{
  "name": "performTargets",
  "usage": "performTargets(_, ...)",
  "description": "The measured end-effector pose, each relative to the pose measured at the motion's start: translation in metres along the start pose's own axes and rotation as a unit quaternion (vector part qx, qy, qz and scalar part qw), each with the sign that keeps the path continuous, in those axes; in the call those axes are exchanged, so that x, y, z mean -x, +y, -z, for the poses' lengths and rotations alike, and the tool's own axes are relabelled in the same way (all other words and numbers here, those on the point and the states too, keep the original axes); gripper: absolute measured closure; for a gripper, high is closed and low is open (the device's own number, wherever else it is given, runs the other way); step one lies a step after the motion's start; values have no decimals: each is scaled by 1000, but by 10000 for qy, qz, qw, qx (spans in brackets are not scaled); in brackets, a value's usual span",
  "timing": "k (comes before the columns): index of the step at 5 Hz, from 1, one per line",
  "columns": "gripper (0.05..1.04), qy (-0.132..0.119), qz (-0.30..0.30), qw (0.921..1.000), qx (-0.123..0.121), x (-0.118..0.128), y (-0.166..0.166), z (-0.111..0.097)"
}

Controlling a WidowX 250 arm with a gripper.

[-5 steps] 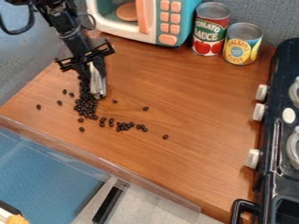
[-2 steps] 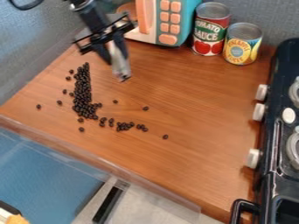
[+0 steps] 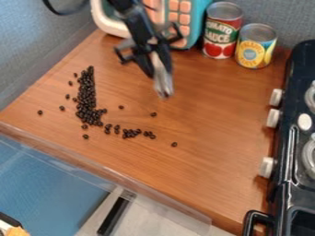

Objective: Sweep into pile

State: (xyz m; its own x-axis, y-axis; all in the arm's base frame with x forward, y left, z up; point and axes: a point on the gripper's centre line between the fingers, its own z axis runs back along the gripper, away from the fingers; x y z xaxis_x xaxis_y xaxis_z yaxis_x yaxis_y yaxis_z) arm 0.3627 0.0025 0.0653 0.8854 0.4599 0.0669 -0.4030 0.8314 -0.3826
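Above the wooden counter | gripper: is grasping pale grey tool, clear of dark beans | Progress: seemingly partial; most beans are forming an elongated heap on the counter | Remaining: a broken row and scattered strays are awaiting consolidation.

"What moved?"
"Gripper, plus the pale tool it grips. Was down at the bean pile, lifted off, now right of the pile in view, well apart."
"Anything else?"
"Yeah, pile's upper end was hidden by the gripper, now uncovered."
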Motion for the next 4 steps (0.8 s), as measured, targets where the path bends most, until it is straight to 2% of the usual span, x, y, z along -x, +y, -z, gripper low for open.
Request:
performTargets(1,713,82,580,9978,-293,26,-15,24)
performTargets(2,658,-136,1146,9909,-698,30,-15,34)
performTargets(3,345,86,1505,9842,-932,28,-12,45)
performTargets(4,91,202,1420,9866,-773,24,-7,39)
